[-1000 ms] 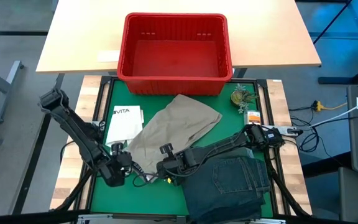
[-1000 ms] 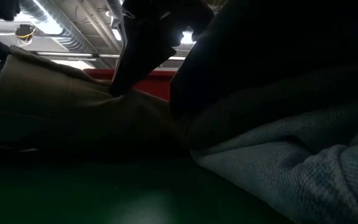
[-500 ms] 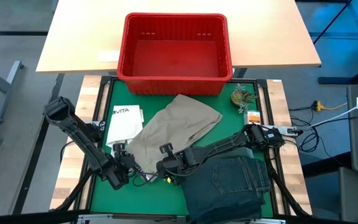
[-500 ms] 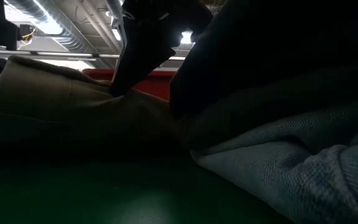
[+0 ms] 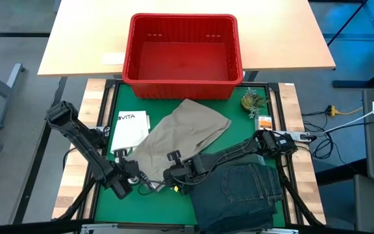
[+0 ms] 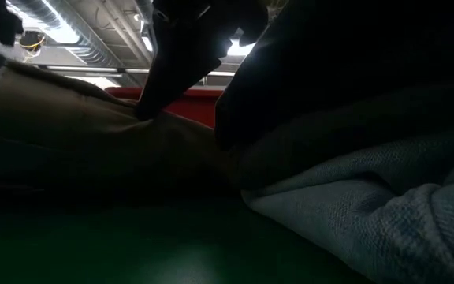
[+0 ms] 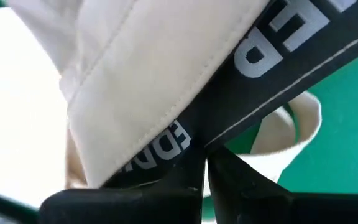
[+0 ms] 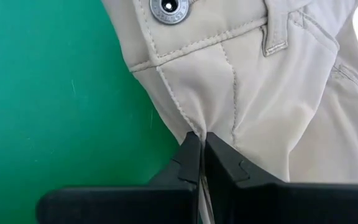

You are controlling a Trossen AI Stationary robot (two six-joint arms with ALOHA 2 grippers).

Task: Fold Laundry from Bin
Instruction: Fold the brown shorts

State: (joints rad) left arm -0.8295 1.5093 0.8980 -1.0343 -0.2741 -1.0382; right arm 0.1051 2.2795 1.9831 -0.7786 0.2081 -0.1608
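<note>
Khaki trousers (image 5: 182, 135) lie spread on the green table (image 5: 234, 147), between the empty red bin (image 5: 183, 55) and the folded jeans (image 5: 239, 195). Left gripper (image 5: 135, 174): jaws spread a second ago, now pressed together on the waistband corner by the white tote bag (image 5: 130, 129). Right gripper (image 8: 202, 144) pinches the fly below the waistband button. Both spots held; fold can start. Wooden table (image 5: 83, 39) beyond.
</note>
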